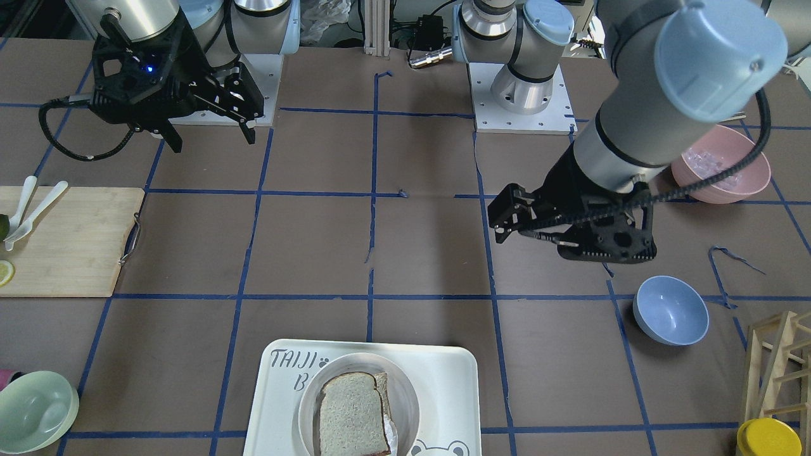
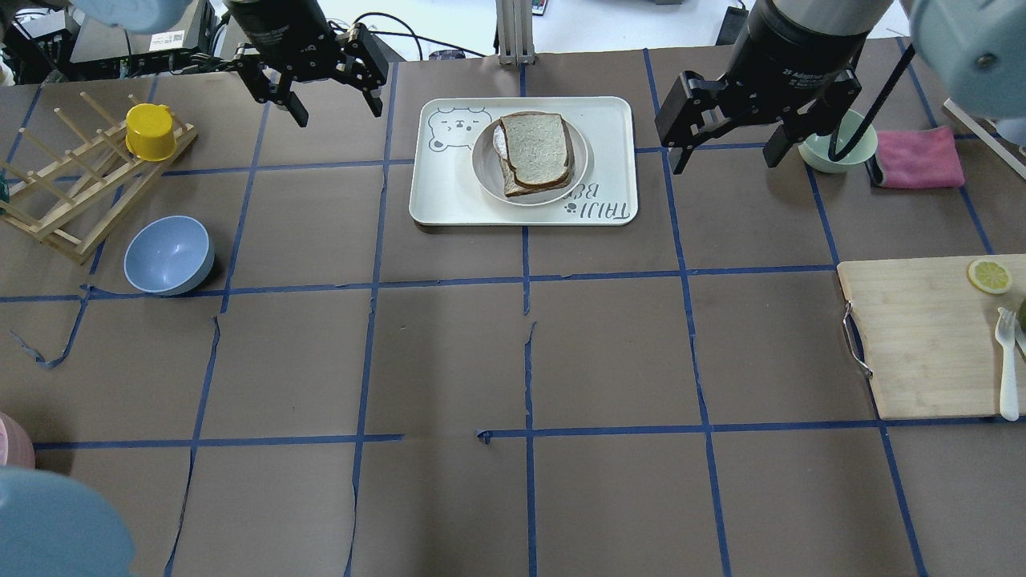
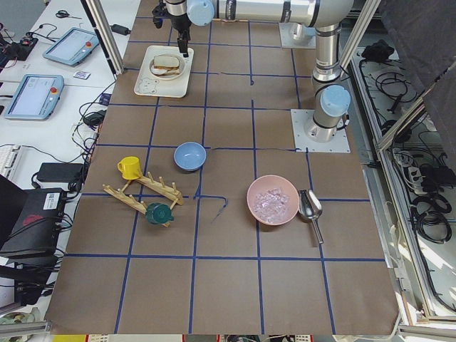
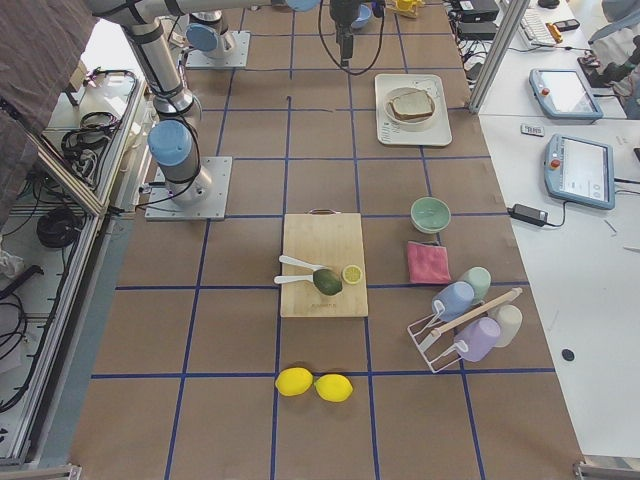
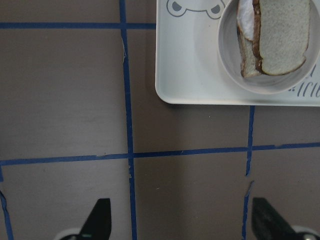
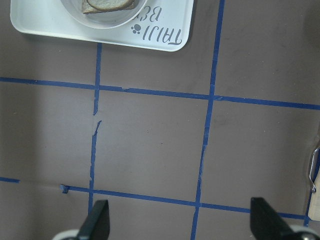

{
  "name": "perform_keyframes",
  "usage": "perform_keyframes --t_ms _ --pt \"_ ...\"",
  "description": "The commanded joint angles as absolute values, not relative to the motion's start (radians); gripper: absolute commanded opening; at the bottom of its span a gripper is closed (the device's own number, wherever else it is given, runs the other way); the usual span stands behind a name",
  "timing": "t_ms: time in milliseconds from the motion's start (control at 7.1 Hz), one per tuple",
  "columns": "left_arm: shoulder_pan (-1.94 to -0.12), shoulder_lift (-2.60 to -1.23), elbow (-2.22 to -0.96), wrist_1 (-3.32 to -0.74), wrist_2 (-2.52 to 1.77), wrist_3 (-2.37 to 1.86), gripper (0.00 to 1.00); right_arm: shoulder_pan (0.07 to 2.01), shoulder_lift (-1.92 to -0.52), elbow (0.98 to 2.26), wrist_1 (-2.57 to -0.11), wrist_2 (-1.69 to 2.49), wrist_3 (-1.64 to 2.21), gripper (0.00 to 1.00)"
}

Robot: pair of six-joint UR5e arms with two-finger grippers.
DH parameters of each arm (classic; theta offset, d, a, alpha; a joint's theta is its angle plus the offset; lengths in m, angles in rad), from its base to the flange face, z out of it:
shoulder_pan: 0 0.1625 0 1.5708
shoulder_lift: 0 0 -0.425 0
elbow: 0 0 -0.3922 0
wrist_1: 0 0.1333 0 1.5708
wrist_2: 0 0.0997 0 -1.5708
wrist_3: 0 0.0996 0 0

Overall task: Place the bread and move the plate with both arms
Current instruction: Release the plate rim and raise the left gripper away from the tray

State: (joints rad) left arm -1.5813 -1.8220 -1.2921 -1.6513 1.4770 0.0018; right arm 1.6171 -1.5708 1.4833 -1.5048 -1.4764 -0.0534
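The bread (image 2: 535, 144) lies topmost in the plate (image 2: 486, 164), which sits on the tray (image 2: 449, 196); a white sliver under it may be egg. The left gripper (image 2: 338, 112) and right gripper (image 2: 724, 160) hang either side of the tray, fingers spread, empty.

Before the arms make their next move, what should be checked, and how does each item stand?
1. Dark-crusted pale bread slice lies on the round off-white plate: ok.
2. Plate sits within the white rectangular tray: ok.
3. The left black two-finger gripper is open, empty: ok.
4. The right black two-finger gripper is open, empty: ok.
5. Both grippers apart from the plate: ok.
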Motion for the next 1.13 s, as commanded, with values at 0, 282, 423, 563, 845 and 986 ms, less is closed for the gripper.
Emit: perform_keyframes --t_ms 0,282,423,563,845,986 --pt "-1.575 -1.689 -1.434 -1.649 1.502 0.002 1.0 1.618 -1.571 1.482 -1.505 -1.486 -0.054 1.0" --pt "-1.55 -1.609 -1.517 -1.643 1.542 0.005 1.0 1.618 -1.571 1.477 -1.519 -1.489 -0.032 1.0" --pt "-1.505 -1.579 -1.529 -1.637 1.542 0.04 1.0 1.618 -1.571 1.483 -1.607 -1.493 -0.02 1.0" --pt "-1.488 -1.556 -1.534 -1.647 1.539 0.075 1.0 1.618 -1.571 1.486 -1.612 -1.494 -0.021 1.0" --pt "-1.491 -1.528 -1.555 -1.651 1.54 0.061 1.0 1.618 -1.571 1.488 -1.605 -1.494 -0.021 1.0" --pt "-1.493 -1.517 -1.575 -1.651 1.542 0.063 1.0 1.612 -1.569 1.488 -1.597 -1.496 -0.021 1.0"
